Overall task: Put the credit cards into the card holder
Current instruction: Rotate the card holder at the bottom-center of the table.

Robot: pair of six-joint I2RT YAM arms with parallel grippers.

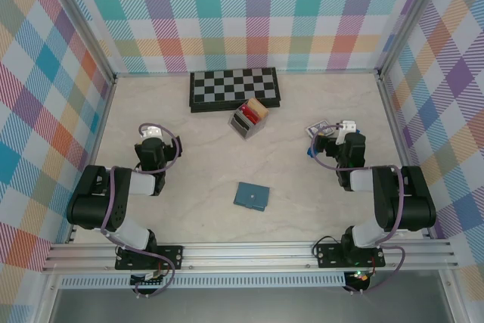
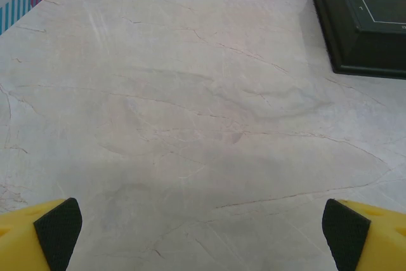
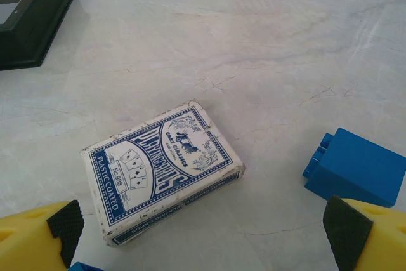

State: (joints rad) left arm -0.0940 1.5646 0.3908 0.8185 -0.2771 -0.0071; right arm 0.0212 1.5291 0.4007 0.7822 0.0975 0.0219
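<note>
Between and slightly nearer the table's front edge than the wide-spread, empty left fingers (image 2: 57, 233) and right fingers (image 3: 63, 230) lay the flat teal rectangular card holder (image 1: 251, 197); red and tan plastic credit cards (image 1: 254, 110) stood just beyond them.

Card holder (image 1: 251, 197), ctr-front of the tabletop (image 1: 189, 156): small teal-blue rectangular wallet, folded shut, lying flat, edges slightly skewed to the tabletop's front edge. Credit cards (image 1: 252, 112), farther back & roughly in line w/ the holder: a small batch standing on edge in a grey open box (image 1: 243, 128), just in front of the chessboard (image 1: 227, 85). Red toward the left-front, tan/orange toward the right-rear, tops poking above the box rim, leaning a bit. Exact count can't be told. Cards & holder well apart, bare tabletop btwn them.
</note>
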